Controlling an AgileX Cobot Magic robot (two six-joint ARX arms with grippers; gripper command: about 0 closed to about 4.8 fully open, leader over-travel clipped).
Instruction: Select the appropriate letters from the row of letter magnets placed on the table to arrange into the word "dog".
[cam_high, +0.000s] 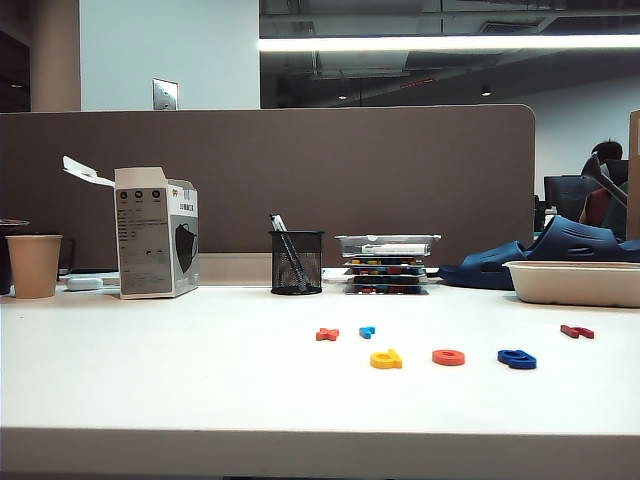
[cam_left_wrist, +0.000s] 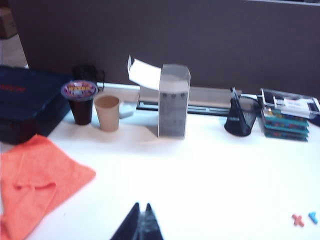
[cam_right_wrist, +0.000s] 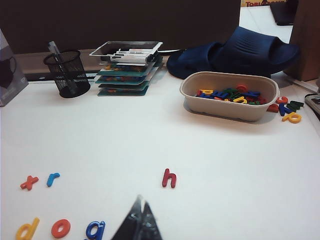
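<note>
Three letters, yellow d (cam_right_wrist: 27, 228), orange-red o (cam_right_wrist: 60, 228), blue g (cam_right_wrist: 95, 230), spell "dog" on my desk (cam_high: 180, 370); nothing remains; left pincer (cam_left_wrist: 140, 214) and right pincer (cam_right_wrist: 140, 210) closed, empty.

The table (cam_high: 150, 380) has a smooth, matt white top. The letter magnets, including the yellow "d" (cam_high: 386, 359), appear as glossy plastic. The pen holder (cam_high: 296, 262) is black wire mesh; the cloth (cam_left_wrist: 35, 180) is soft orange fabric.

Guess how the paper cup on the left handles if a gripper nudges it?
The paper cup looks thin-walled and seems empty, so probably light, sliding or tipping on the smooth table. It stands upright, narrower at its base, so a high push likely topples it. Once down, it would probably roll in an arc.
</note>
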